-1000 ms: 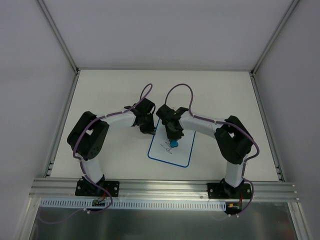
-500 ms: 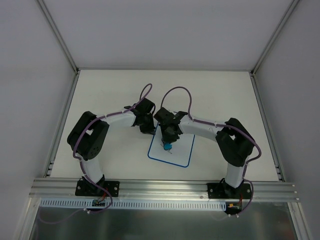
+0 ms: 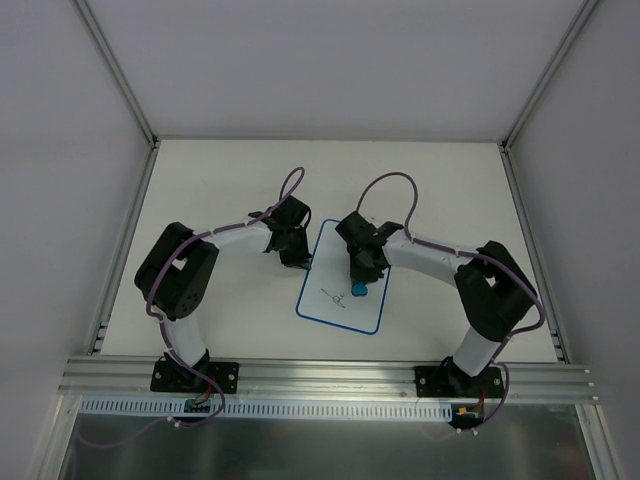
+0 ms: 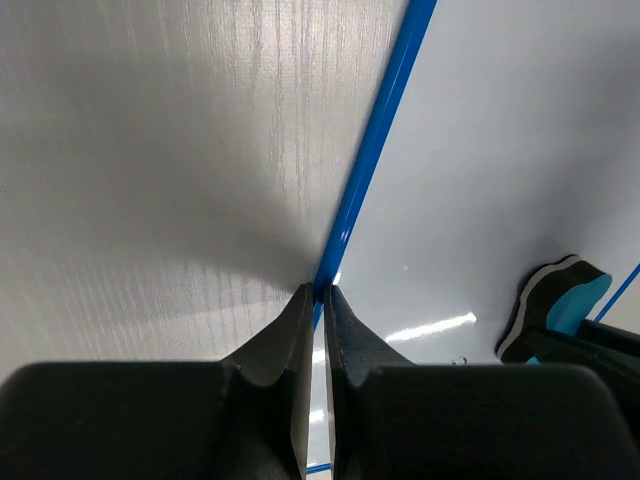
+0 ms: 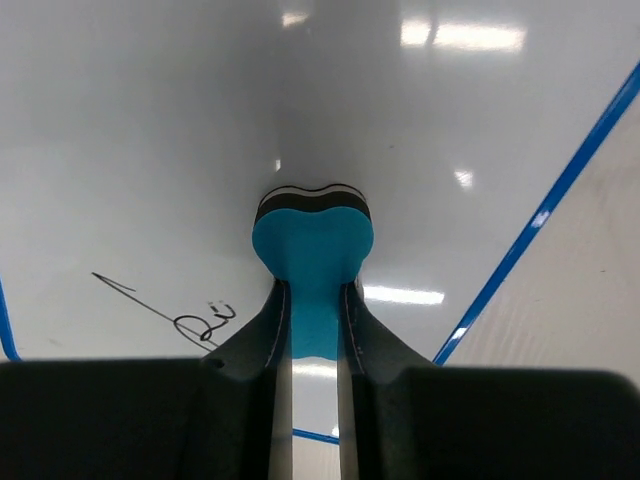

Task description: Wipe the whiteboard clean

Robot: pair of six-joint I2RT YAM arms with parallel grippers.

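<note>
Black scribble [image 5: 190,325] is left on the board [image 3: 335,250], otherwise mostly clean. Right jaws grip the eraser [image 5: 312,235] on it; left jaws, closed empty, touch its edge.

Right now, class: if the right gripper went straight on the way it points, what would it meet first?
The whiteboard: the eraser clamped in the right gripper seems to touch its surface, though exact contact is unclear.

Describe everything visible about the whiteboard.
The whiteboard is a small glossy white rectangle, rounded corners, thin blue border, lying flat and skewed on the table. One thin black line with a scribble marks it. The right gripper presses a blue eraser onto it; the left gripper, jaws shut, touches its left edge.
</note>
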